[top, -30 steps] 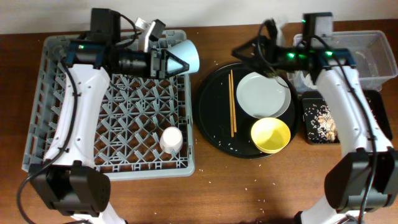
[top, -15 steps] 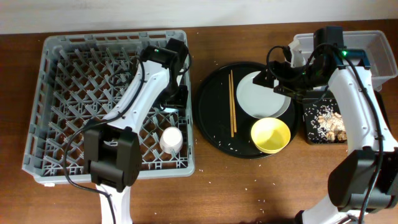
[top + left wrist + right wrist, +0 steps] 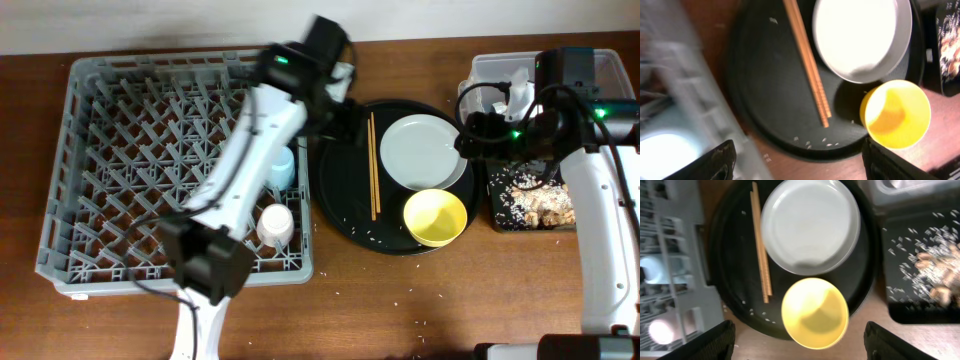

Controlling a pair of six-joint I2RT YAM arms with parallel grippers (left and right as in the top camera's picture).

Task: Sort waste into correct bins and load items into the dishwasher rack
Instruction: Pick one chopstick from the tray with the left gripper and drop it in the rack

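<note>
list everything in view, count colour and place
dishwasher rack: 1, grey, left
light blue cup: 1, in the rack
pale pink cup: 1, rack's front right
round tray: 1, black, centre
chopsticks: 2, brown, on round tray
plate: 1, grey-white, on round tray
bowl: 1, yellow, on round tray
rectangular tray: 1, black, right
food scraps and rice: beige, white, in rectangular tray
clear tub: 1, far right
left gripper: open, over round tray
right gripper: open, over round tray

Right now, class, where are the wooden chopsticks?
In the overhead view, the chopsticks lie on the round black tray, just left of the plate and yellow bowl.
</note>
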